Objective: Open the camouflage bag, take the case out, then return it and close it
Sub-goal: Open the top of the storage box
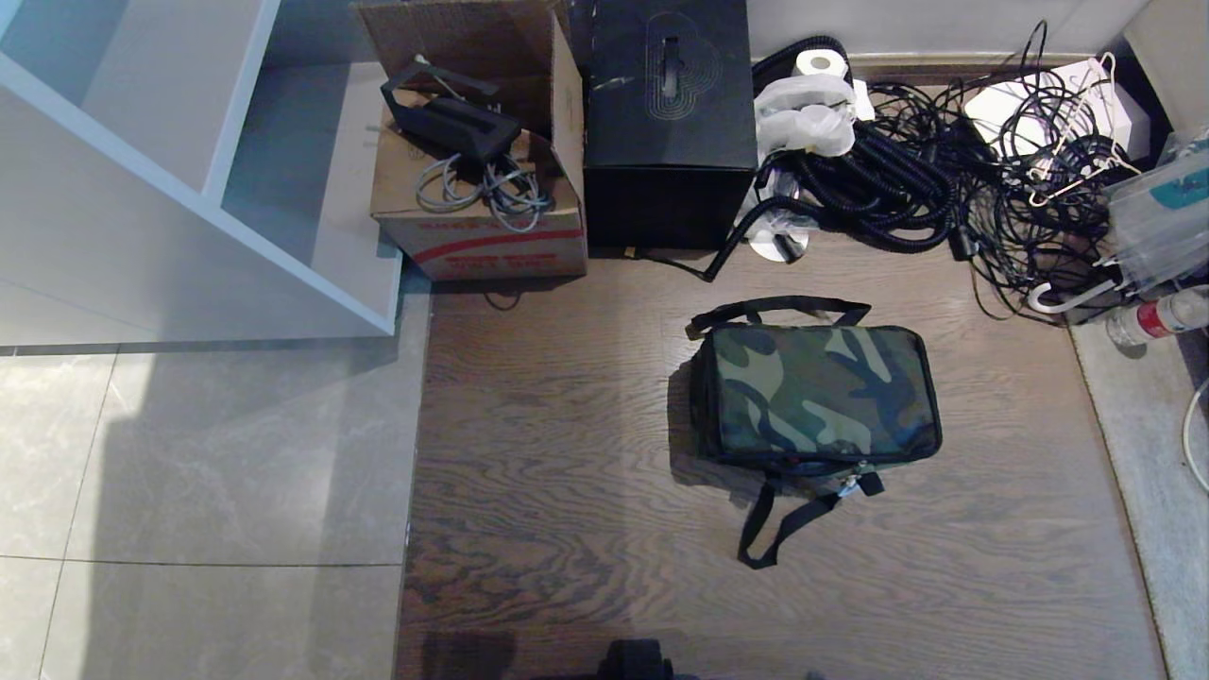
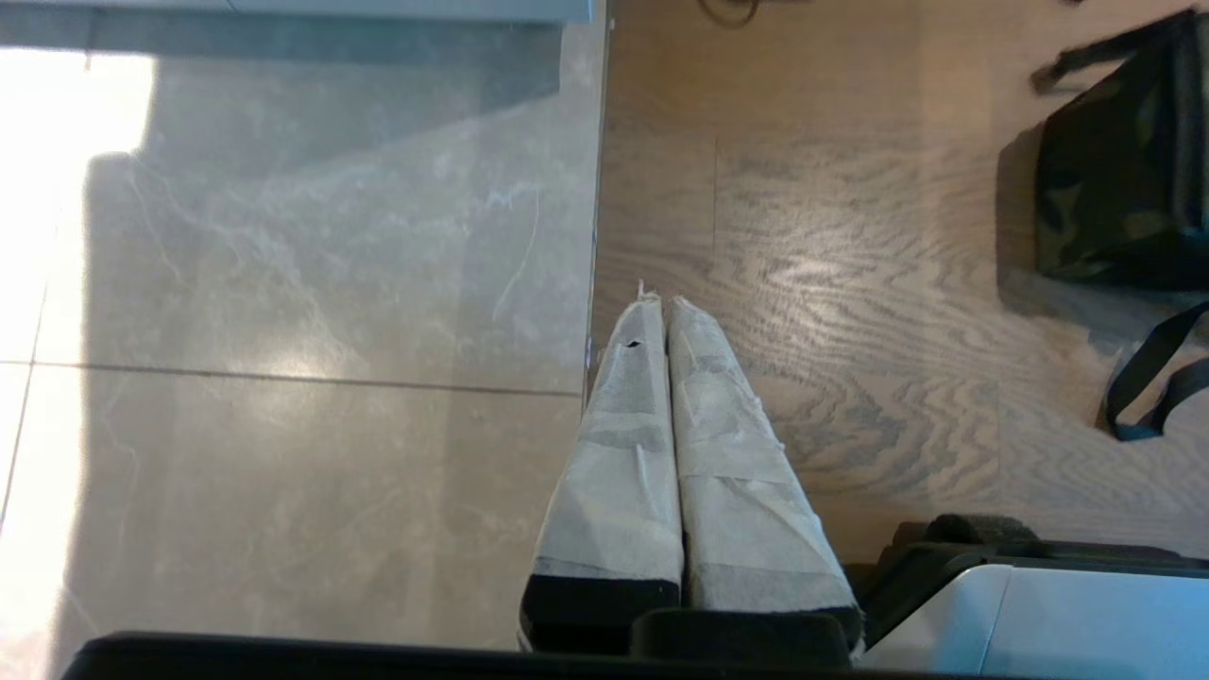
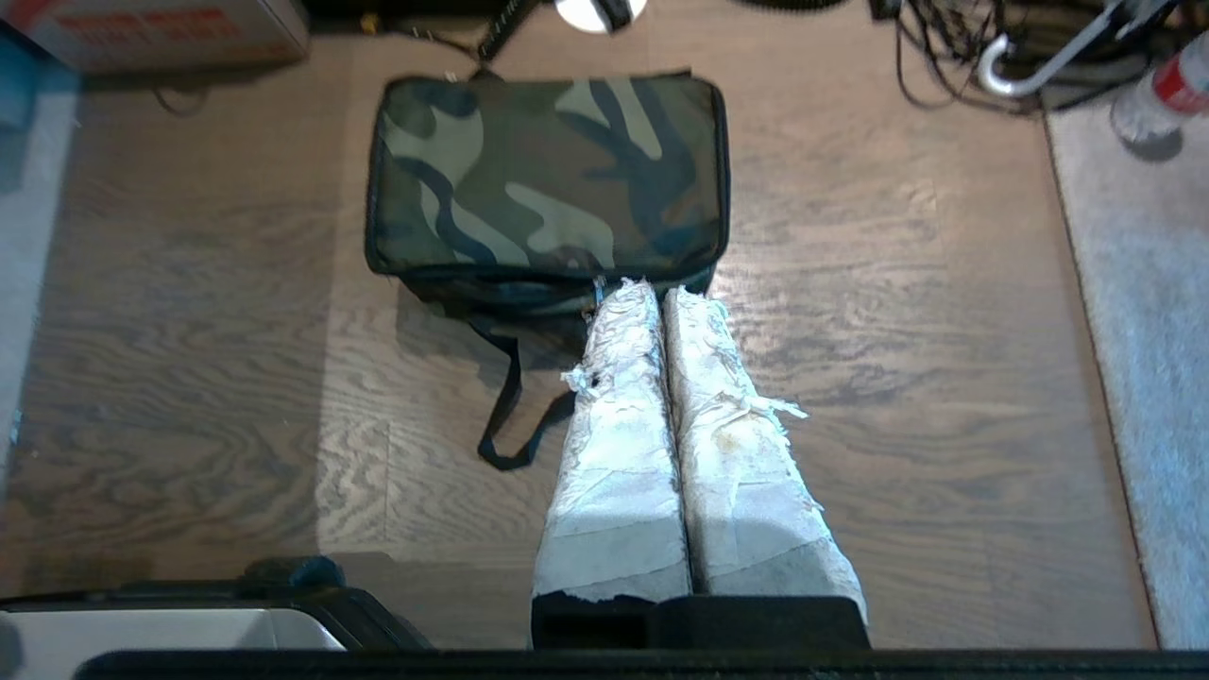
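Left tool (image 2: 661, 307) white tape-wrapped fingers, black base, right tool (image 3: 655, 293) frayed tape

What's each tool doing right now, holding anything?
Left tool: shut, holding nothing, above the floor.
Right tool: shut, holding nothing, above the floor by the bag.

Camouflage bag (image 1: 820, 394): soft rectangular, zipped shut, flat on wood floor, black straps trailing front and back.

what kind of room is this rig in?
Probably a storeroom or a back corner of a lab or office, used as a dumping spot. A heap of tangled black cables, an open cardboard box of gear and a black box sit along the wall, and the camouflage bag lies on the bare wood floor.
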### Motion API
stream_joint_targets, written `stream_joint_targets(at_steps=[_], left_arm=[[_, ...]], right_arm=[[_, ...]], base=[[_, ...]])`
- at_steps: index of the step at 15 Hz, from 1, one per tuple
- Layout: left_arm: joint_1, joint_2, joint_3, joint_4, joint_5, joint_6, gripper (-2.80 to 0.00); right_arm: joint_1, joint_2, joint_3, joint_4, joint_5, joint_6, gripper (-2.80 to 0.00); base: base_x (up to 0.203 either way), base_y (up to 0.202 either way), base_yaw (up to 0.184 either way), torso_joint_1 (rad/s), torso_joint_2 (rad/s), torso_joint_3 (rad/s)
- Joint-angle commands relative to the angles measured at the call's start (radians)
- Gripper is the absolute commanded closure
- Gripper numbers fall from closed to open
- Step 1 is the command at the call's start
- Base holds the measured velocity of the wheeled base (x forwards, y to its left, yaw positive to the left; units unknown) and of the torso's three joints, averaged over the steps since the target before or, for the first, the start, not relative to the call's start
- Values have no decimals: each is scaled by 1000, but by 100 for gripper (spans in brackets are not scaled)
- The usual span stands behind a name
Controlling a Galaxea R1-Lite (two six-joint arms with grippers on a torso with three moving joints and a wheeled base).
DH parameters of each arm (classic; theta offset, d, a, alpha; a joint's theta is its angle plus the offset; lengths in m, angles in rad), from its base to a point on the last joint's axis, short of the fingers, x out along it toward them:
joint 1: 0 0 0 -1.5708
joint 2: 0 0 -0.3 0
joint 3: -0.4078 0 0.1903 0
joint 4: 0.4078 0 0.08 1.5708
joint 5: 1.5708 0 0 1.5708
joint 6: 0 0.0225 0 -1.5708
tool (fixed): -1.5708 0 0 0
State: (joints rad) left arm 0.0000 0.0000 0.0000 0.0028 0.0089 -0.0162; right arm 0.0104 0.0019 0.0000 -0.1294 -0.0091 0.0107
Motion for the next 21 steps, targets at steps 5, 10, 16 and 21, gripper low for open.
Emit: stream_joint_targets(at_steps=[5, 10, 16, 21], left_arm=[[0, 0, 0, 0, 0, 1, 0], [0, 0, 0, 0, 0, -1, 0], [0, 0, 0, 0, 0, 2, 0], [0, 0, 0, 0, 0, 1, 0]], right_arm=[[0, 0, 40, -1, 0, 0, 0], [0, 0, 40, -1, 0, 0, 0], [0, 0, 40, 1, 5, -14, 0], [0, 0, 40, 5, 0, 2, 0]], base=[[0, 0, 0, 0, 3, -197], [0, 0, 0, 3, 1, -198], [0, 0, 0, 2, 4, -143], [0, 0, 0, 0, 0, 0]])
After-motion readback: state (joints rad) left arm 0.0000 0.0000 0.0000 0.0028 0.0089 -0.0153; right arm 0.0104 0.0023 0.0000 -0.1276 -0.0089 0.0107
